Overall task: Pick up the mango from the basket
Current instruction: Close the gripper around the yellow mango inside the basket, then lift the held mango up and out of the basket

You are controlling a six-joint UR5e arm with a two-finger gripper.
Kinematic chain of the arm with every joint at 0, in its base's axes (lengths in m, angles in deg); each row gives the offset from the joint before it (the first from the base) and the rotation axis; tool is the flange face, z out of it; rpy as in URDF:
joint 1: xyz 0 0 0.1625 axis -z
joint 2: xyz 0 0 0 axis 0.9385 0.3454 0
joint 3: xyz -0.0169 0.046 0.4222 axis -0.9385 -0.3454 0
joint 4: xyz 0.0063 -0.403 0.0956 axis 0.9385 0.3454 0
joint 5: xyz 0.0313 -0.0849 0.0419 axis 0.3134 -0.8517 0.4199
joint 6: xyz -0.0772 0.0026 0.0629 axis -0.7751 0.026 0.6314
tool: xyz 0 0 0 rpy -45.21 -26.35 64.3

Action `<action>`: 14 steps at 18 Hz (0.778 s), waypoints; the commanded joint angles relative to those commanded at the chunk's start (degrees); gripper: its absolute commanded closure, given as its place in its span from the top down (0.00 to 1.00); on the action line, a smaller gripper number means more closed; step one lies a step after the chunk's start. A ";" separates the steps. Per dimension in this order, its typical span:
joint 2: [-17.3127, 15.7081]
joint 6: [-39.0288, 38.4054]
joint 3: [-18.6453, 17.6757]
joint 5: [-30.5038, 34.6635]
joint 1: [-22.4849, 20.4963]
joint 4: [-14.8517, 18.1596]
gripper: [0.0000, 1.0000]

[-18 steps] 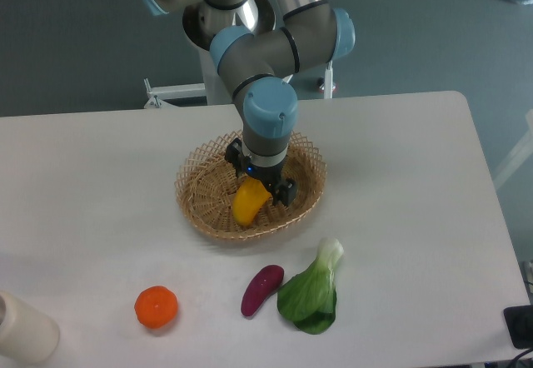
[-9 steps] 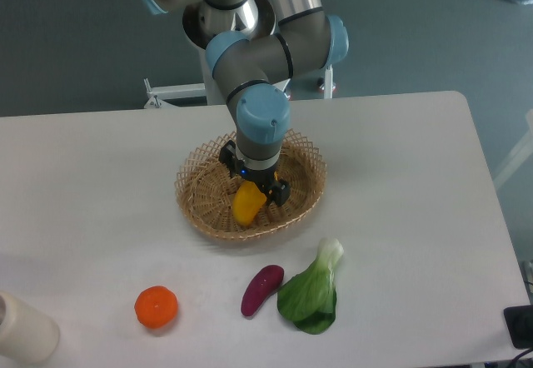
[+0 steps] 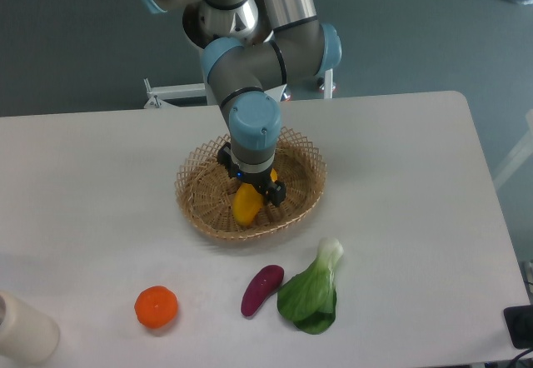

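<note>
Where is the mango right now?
The mango is near the centre of the camera view, inside the wicker basket toward its front, directly under the gripper. The purple vegetable lies on the table in front of the basket.

Our silver arm with pale blue joint caps

We see grey tubes, rounded blue end covers, and a black hand (image 3: 254,191) with a small blue light.

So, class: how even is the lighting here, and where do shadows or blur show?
Fixed camera: soft, even light on the table, no glare; faint shadows under the basket and bok choy; the mango at the gripper is sharp, not blurred.
</note>
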 joint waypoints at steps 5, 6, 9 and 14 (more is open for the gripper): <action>-0.79 0.26 1.75 0.44 -0.09 0.87 0.41; -0.88 0.26 2.45 0.61 -0.17 1.40 0.41; -1.67 0.70 4.83 0.62 -0.70 1.84 0.41; -1.76 0.70 7.99 0.53 -1.40 1.76 0.43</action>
